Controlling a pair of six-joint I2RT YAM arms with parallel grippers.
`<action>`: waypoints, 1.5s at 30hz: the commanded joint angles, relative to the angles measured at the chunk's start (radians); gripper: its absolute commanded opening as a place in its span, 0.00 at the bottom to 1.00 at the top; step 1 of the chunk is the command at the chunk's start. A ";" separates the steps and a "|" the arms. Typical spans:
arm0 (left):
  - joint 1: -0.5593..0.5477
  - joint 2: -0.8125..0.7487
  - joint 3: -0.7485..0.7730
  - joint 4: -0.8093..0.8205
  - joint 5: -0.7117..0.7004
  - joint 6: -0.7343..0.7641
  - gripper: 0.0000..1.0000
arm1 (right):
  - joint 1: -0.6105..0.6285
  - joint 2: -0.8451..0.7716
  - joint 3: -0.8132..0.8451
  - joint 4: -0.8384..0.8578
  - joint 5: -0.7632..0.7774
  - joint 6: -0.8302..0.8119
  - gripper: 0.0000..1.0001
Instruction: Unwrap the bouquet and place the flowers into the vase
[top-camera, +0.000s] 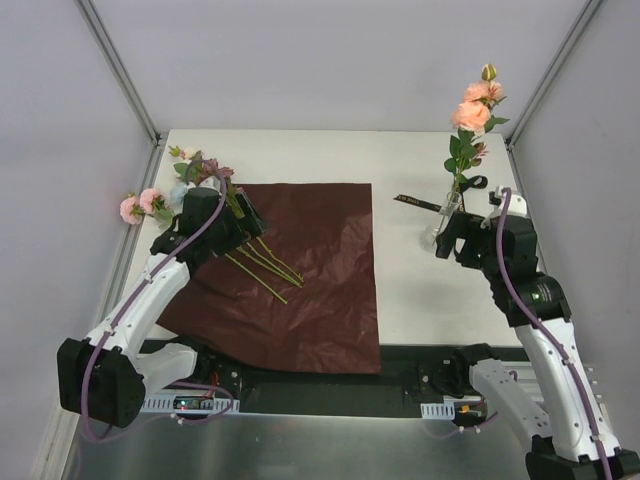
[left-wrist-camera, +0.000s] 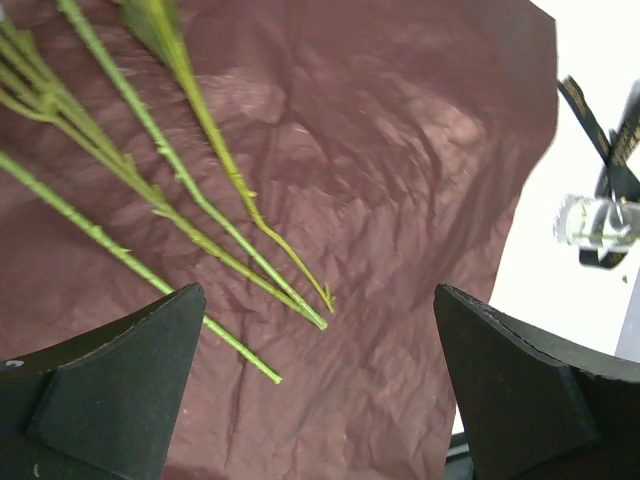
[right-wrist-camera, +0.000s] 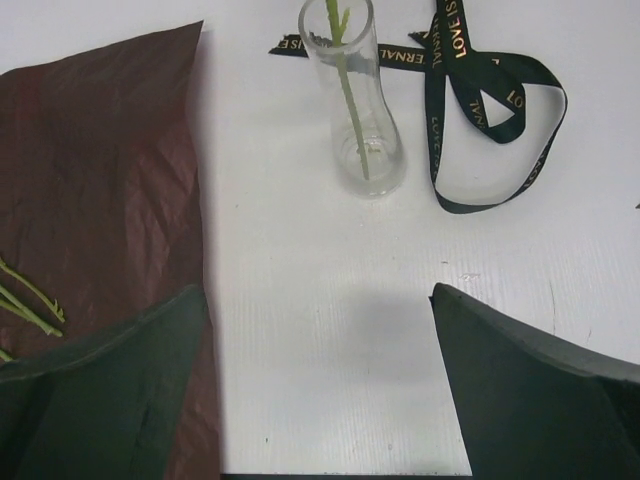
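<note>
Both sets of jaws are spread wide and hold nothing. Right gripper (right-wrist-camera: 315, 295): the vase (right-wrist-camera: 365, 150) is just ahead of the jaws with one stem (right-wrist-camera: 350, 100) in it, so we read that one as placed. Left gripper (left-wrist-camera: 315, 300): loose flowers (left-wrist-camera: 205, 210) lie on the paper (left-wrist-camera: 420, 190) ahead-left of the jaws, ready for our next pick.

The left hand (left-wrist-camera: 315, 300), fingers spread wide, hovers over flower stems (left-wrist-camera: 190, 195) lying on dark red paper (left-wrist-camera: 400, 190).
</note>
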 joint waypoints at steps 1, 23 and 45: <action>0.062 0.033 0.044 -0.074 -0.066 -0.097 0.96 | 0.026 -0.088 -0.032 -0.098 -0.015 0.008 1.00; 0.073 0.650 0.426 -0.276 -0.193 -0.165 0.63 | 0.121 -0.145 -0.098 -0.218 -0.224 0.008 1.00; 0.036 0.877 0.512 -0.241 -0.236 -0.243 0.34 | 0.144 -0.141 -0.101 -0.230 -0.170 0.022 0.96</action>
